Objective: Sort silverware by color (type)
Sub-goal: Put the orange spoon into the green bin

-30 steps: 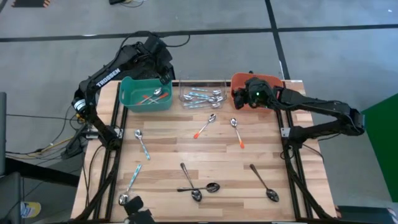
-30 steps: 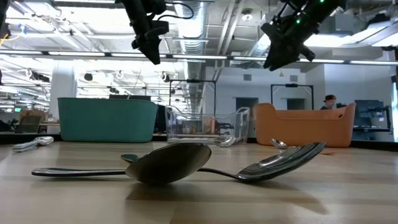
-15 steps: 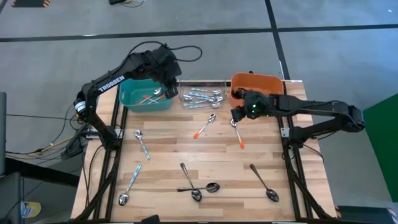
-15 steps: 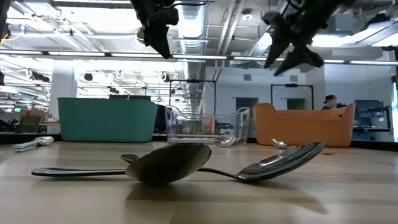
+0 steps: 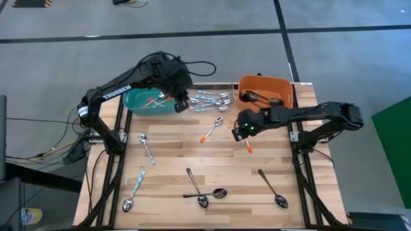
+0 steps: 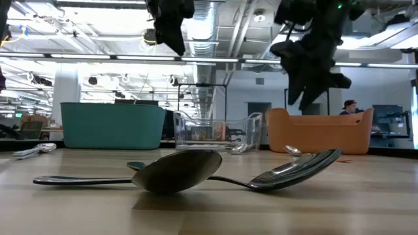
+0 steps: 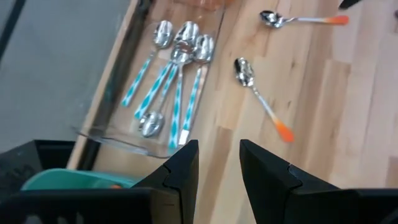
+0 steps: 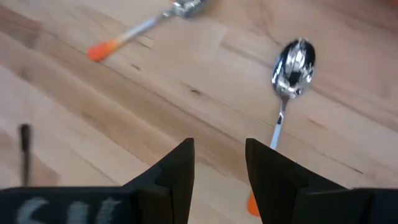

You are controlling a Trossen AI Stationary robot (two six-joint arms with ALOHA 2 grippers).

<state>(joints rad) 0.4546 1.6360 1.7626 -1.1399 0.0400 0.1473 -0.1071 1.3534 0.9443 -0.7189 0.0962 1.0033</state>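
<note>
Right now my right gripper [image 8: 217,165], fingers parted and empty, hangs over the orange-handled spoon [image 8: 287,87] lying mid-table near the orange bin [image 5: 266,90], handle running toward the near edge. My left gripper [image 7: 217,163], also released, waits over the clear bin [image 5: 209,97].

The clear bin [image 5: 209,99] sits between two other bins [image 5: 149,102] [image 5: 265,90]. Two spoons [image 5: 211,129] [image 5: 244,137] lie just before it; five more [image 5: 205,191] lie farther forward.

Left claw [image 7: 217,163] raised, parted, empty — right claw [image 8: 219,163] lowered mid-table, parted, empty
</note>
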